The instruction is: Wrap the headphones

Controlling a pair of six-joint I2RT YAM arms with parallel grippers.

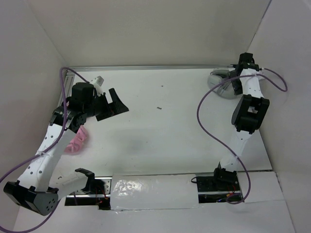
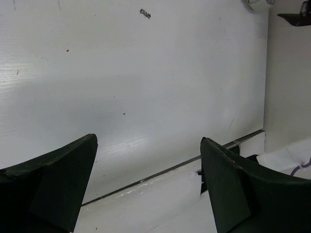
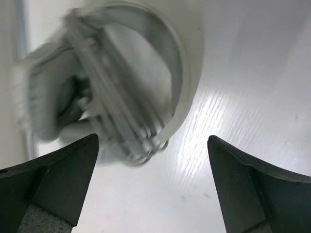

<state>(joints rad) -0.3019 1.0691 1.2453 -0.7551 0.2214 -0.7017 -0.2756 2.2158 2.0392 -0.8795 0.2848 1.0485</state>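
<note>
The light grey-white headphones (image 1: 217, 82) lie at the back right corner of the table. In the right wrist view they are blurred; the headband (image 3: 182, 73) curves round, and several turns of thin grey cable (image 3: 116, 111) lie bundled across it. My right gripper (image 1: 232, 78) is open just above and beside them, jaws wide apart and empty (image 3: 153, 138). My left gripper (image 1: 112, 108) is open and empty over the back left of the table, far from them; its view (image 2: 148, 141) shows only bare table between the fingers.
A pink openwork thing lies under my left arm at the left. A small white piece (image 1: 98, 79) sits on my left gripper. White walls close in the table on three sides. Purple arm cables (image 1: 206, 121) loop beside the right arm.
</note>
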